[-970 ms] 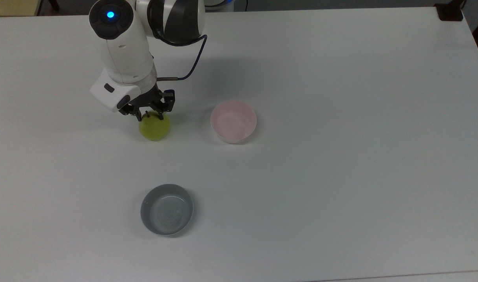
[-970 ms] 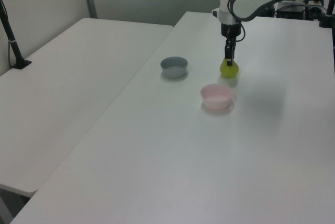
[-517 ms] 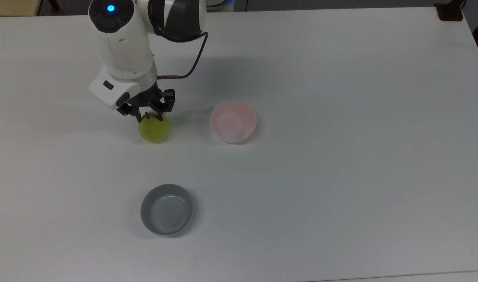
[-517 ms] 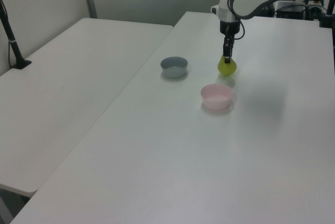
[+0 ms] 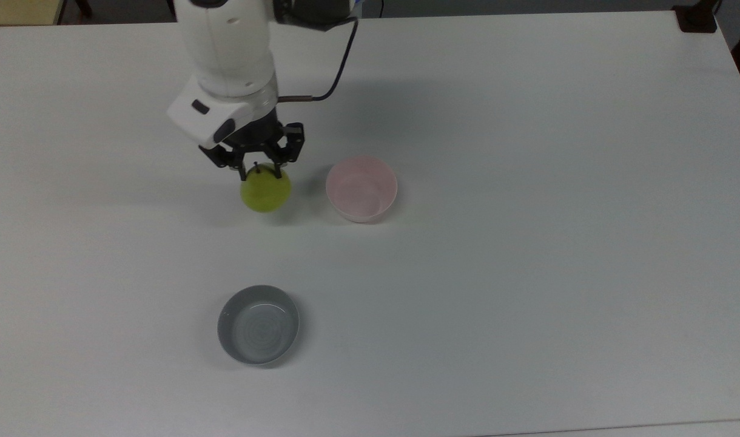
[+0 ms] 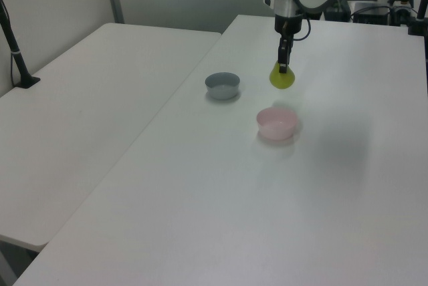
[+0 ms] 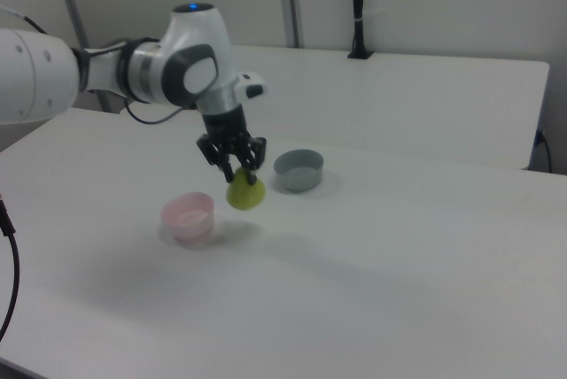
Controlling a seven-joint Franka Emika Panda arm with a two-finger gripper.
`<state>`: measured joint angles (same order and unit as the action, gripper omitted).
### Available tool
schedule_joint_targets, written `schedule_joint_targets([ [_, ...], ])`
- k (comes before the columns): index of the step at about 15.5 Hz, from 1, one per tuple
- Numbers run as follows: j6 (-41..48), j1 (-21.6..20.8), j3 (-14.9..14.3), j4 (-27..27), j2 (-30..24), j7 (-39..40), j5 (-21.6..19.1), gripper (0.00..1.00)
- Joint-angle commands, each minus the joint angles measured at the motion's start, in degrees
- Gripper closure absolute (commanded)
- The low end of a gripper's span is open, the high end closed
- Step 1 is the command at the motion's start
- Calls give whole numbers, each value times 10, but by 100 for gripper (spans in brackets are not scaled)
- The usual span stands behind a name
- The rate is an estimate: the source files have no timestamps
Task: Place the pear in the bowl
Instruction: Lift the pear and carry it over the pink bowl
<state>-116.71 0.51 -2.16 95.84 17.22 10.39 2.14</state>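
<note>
A Franka arm's claw (image 5: 259, 172) grips the pear (image 5: 265, 191) by its upper end, the black fingers closed around the stem region, and holds the yellow-green fruit lifted clear of the white desk (image 5: 528, 243). In the right view the pear (image 7: 245, 193) hangs under the claw (image 7: 233, 166) with open air beneath it and a faint shadow on the desk below. In the top view the fruit sits just beside the pale pink bowl (image 5: 361, 188), on the top view's left of it, not touching. The left view shows the pear (image 6: 281, 79) suspended beyond the bowl (image 6: 277, 123), toward the desk's far edge, with the claw (image 6: 283, 67) pointing straight down. The pink bowl stands empty and upright near the middle of the desk. A wider grey bowl (image 5: 258, 325) rests well apart from both, closer to the desk's edge at the top view's bottom, also empty. A dark cable (image 5: 336, 67) loops from the arm's wrist above the claw.
</note>
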Motion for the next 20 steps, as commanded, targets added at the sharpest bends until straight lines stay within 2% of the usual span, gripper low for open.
schedule_joint_targets([
  [1, 39, -21, 14, 3, -33, -39, 1, 60],
  [4, 49, -22, 47, 0, -36, -69, 1, 60],
  [7, 49, -34, 67, 0, -34, -102, 3, 60],
  [12, 45, -61, 67, 26, -28, -110, 7, 60],
  [20, -2, -63, 67, 61, -16, -109, 12, 60],
])
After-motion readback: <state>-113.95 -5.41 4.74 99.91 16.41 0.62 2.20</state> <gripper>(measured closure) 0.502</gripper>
